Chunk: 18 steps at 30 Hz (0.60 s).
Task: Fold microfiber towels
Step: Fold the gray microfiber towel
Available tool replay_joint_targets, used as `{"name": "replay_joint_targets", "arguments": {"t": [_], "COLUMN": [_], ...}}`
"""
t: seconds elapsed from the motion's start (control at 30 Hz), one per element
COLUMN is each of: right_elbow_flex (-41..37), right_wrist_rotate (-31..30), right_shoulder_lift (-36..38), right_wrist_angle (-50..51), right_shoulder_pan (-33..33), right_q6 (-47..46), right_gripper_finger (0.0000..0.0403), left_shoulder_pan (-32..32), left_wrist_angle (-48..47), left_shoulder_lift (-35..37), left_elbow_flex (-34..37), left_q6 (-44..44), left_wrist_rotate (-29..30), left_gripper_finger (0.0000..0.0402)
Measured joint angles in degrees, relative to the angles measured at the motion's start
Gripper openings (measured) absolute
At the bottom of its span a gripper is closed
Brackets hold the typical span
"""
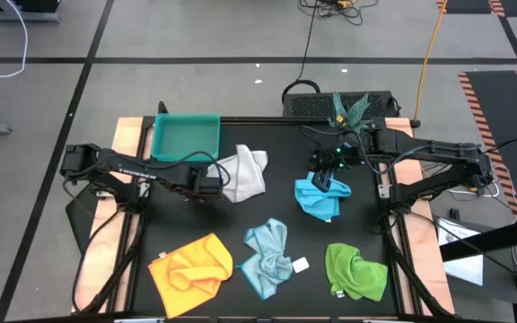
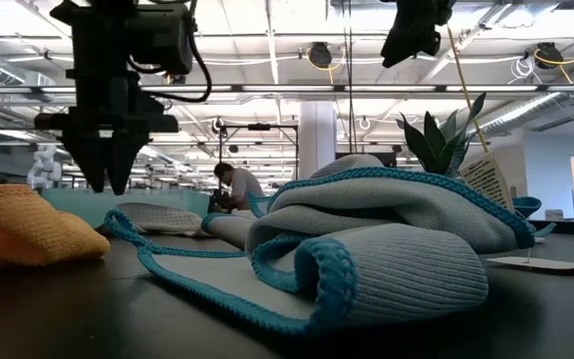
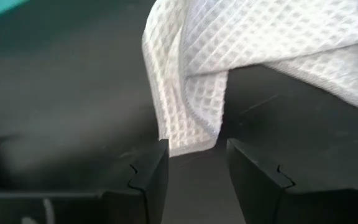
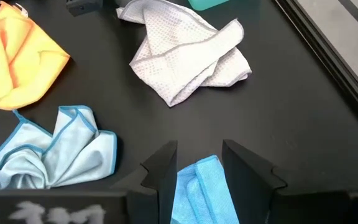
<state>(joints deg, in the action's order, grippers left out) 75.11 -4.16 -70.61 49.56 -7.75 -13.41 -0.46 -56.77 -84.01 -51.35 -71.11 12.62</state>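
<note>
The white-grey towel lies crumpled on the black table right of the teal tray. My left gripper hangs open just left of it, pointing down. In its wrist view its fingers stand on either side of the towel's near corner, and in the low view its tips are clear of the table. My right gripper is open and high over the bright blue towel, which lies bunched on the table and shows between its fingers.
A yellow-orange towel, a pale blue towel with a white tag, and a green towel lie crumpled along the near edge. The teal tray sits at the far left, a potted plant at the far right.
</note>
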Motion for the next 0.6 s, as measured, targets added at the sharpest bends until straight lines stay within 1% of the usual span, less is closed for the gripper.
{"name": "replay_joint_targets", "arguments": {"t": [0.1, 0.3, 0.37, 0.43, 0.5, 0.6], "right_elbow_flex": [0.0, 0.0, 0.0, 0.0, 0.0, 0.0], "right_wrist_rotate": [0.0, 0.0, 0.0, 0.3, 1.5, 1.5], "right_shoulder_lift": [0.0, 0.0, 0.0, 0.0, 0.0, 0.0], "right_wrist_angle": [0.0, -0.1, -0.3, -0.5, -0.7, -1.7], "right_shoulder_pan": [0.0, 0.0, 0.0, 0.0, 0.0, 0.0], "right_q6": [0.6, 0.9, 0.9, 0.9, 0.9, 0.9], "right_gripper_finger": [0.0121, 0.0121, 0.0121, 0.0121, 0.0121, 0.0121], "left_shoulder_pan": [-0.5, -0.8, -0.8, -0.8, -0.8, -0.8], "left_wrist_angle": [1.6, 10.8, 11.0, 9.4, 8.5, 9.3], "left_shoulder_lift": [0.0, 0.0, 0.0, 0.0, 0.0, 0.0], "left_elbow_flex": [1.1, 4.4, 5.7, 6.6, 6.7, 6.7], "left_q6": [-1.7, -1.5, -1.8, -2.9, -3.1, -2.8], "left_wrist_rotate": [-0.2, -0.1, -0.1, -0.1, -0.1, 0.8], "left_gripper_finger": [0.0161, 0.0161, 0.0161, 0.0161, 0.0161, 0.0161]}}
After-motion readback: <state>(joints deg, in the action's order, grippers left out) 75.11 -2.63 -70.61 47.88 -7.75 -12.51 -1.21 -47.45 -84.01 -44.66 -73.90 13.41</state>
